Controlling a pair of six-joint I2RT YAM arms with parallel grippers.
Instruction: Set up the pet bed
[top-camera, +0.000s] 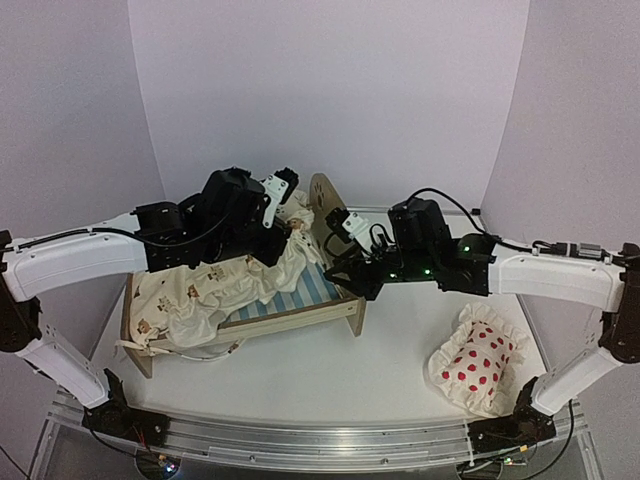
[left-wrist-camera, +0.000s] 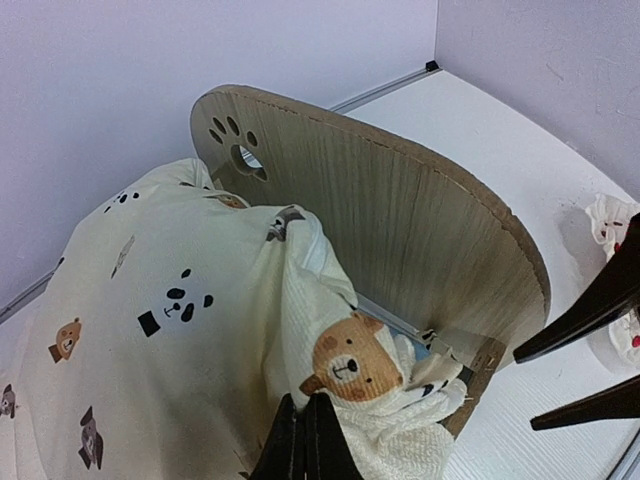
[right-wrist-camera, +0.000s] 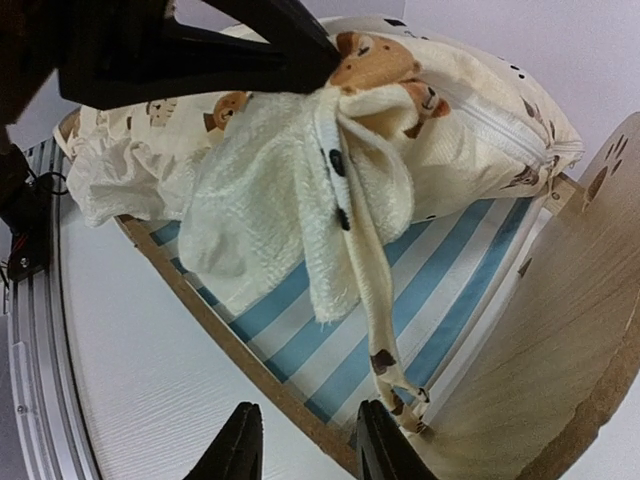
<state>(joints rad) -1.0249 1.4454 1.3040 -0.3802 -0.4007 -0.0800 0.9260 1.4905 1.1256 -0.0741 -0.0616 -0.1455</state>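
The pet bed (top-camera: 300, 320) stands at mid-table, a plywood frame with a blue-and-white striped base (right-wrist-camera: 440, 280) and a rounded paw-print end board (left-wrist-camera: 400, 220). A cream animal-print cushion (top-camera: 200, 295) lies bunched over its left part. My left gripper (left-wrist-camera: 305, 445) is shut on the cushion's corner by a bear print and holds it up beside the end board. A tie strap (right-wrist-camera: 370, 300) hangs from that corner onto the stripes. My right gripper (right-wrist-camera: 308, 445) hovers low at the bed's right corner. Its jaws are apart above the wooden side rail (right-wrist-camera: 230, 345).
A white pillow with red dots (top-camera: 478, 360) lies on the table at the front right, apart from the bed. The far end board (top-camera: 322, 195) stands between the two arms. White walls close the table at the back and sides.
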